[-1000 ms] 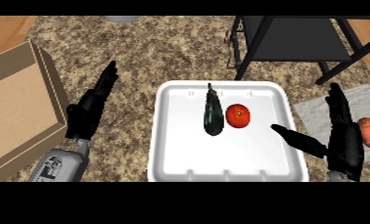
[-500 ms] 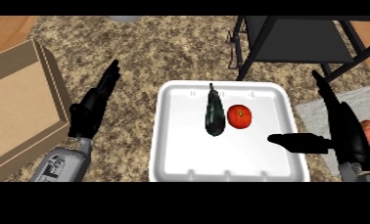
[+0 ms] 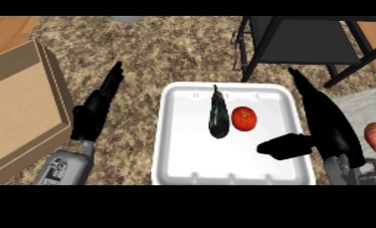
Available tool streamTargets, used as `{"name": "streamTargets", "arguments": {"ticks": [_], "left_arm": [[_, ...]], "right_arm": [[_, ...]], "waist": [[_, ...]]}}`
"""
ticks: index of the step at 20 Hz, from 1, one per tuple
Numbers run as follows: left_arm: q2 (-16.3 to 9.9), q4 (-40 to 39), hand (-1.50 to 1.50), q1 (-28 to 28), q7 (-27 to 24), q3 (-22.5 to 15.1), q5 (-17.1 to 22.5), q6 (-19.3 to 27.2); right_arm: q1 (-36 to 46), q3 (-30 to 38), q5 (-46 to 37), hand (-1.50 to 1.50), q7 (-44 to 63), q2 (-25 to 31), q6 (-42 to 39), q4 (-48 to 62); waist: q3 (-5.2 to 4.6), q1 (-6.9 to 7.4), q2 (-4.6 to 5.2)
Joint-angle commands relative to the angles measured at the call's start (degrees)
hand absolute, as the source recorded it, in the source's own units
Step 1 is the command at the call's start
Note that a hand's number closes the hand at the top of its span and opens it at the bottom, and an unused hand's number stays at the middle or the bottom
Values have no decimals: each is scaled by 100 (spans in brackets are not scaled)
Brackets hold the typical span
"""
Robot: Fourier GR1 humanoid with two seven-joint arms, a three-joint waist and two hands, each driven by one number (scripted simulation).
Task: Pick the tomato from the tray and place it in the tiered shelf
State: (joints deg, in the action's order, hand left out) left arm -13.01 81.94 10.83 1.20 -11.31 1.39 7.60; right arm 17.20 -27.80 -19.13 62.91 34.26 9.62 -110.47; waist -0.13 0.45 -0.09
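A red tomato lies in the white tray, just right of a dark eggplant. My right hand hovers over the tray's right edge, open, fingers straight toward the far side and thumb sticking left below the tomato; it does not touch it. The black tiered shelf stands at the back right. At the left of the tray my left hand rests open over the counter, fingers pointing away.
A cardboard box runs along the left edge. A reddish object shows at the right border beside my right forearm. A grey mat lies in front of the shelf, right of the tray. The counter is speckled stone.
My right hand has moved left and forward over the tray's right edge, closer to the tomato, thumb spread out. The left hand has barely moved.
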Motion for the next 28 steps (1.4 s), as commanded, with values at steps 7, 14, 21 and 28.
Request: {"name": "streamTargets", "arguments": {"ticks": [7, 14, 21, 28], "left_arm": [[-23, 203, 0, -127, 17, 179, -31, -217], [39, -271, 0, 96, -157, 378, -62, -275], [252, -40, 0, 15, 13, 227, -271, -193], [419, 115, 0, -152, 23, 197, -382, -91]], "right_arm": [[661, -240, -1036, -150, 1121, -1183, -476, 381], [585, -89, -1417, -150, 1301, -1541, -767, 472], [354, -70, -1849, -150, 1142, -2073, -908, 630], [349, 206, -2103, -150, 1089, -2462, -1136, 926]], "waist": [[10, -2, 5], [8, -52, 9], [10, -44, 7], [10, -38, 5]]}}
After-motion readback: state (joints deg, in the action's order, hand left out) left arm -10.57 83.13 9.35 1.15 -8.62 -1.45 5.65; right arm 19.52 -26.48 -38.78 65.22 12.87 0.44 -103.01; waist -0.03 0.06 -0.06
